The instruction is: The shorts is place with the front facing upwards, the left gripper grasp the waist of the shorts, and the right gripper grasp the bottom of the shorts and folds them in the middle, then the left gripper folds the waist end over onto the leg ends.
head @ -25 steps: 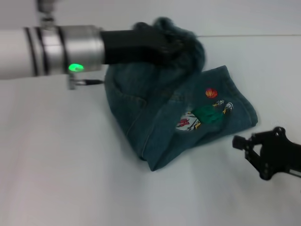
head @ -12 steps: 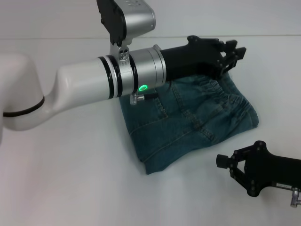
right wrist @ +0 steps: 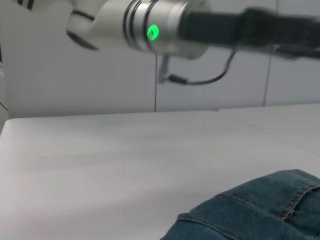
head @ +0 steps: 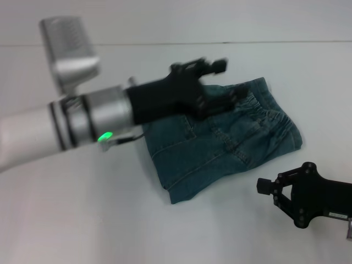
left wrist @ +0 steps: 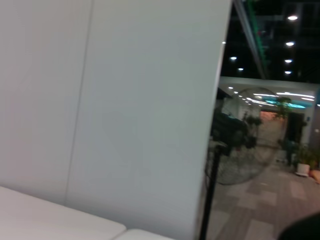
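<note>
Blue-green denim is what we are seeing first from the head camera: the blue-green faded denim shorts [head: 220, 146] are lying folded into a compact block on the white table [head: 82, 209], a little right of centre. Their puckered elastic waist [head: 269, 118] is sitting on top at the far right of the bundle, and the fold edge is pointing toward the near left. Our black two-fingered left gripper [head: 223, 82], on its silver-and-white arm with a green light glowing, is hovering above the far left part of the shorts; its fingers are spread apart and are gripping nothing. Our black two-fingered right gripper [head: 267, 190] is sitting near the right edge of the table, just beside the near right side of the shorts without touching them, its fingers closed and empty.

From the left wrist camera we are seeing only a white wall panel [left wrist: 125, 115], a dim hall beyond it and part of the white table.

From the right wrist camera we are looking across the table [right wrist: 100, 165] at a stitched edge of the shorts [right wrist: 250, 212] close by, while the left arm [right wrist: 150, 25] is stretching across above.
</note>
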Action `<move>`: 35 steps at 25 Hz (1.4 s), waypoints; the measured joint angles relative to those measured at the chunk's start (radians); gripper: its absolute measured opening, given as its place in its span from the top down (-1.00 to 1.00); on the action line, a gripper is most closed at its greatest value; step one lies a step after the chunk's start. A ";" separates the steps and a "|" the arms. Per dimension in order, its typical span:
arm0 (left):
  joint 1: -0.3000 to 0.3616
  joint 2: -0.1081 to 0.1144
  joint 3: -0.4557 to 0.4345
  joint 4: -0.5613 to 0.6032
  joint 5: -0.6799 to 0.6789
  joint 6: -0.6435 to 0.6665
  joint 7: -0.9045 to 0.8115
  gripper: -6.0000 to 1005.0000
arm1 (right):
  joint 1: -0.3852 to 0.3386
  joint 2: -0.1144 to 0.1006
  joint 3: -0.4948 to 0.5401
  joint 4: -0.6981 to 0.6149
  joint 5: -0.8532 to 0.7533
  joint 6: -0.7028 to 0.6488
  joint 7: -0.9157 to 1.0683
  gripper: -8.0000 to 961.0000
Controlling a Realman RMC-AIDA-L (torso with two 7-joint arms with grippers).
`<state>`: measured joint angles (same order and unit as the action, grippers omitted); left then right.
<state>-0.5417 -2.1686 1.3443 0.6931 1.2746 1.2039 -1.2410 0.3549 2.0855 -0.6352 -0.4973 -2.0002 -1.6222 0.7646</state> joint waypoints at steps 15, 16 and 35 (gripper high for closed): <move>0.276 0.009 -0.564 -0.045 0.539 0.606 0.199 -0.86 | -0.047 0.001 0.006 -0.133 -0.048 -0.138 0.035 0.79; 0.286 0.009 -0.586 -0.045 0.570 0.623 0.208 -0.86 | -0.049 0.001 0.005 -0.142 -0.070 -0.155 0.036 0.75; 0.325 0.011 -0.809 -0.090 0.748 0.581 0.271 -0.86 | -0.032 0.007 0.055 -0.154 -0.132 -0.159 0.032 -0.59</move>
<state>-0.2168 -2.1578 0.5353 0.6032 2.0226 1.7851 -0.9703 0.3228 2.0923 -0.5800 -0.6511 -2.1322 -1.7811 0.7968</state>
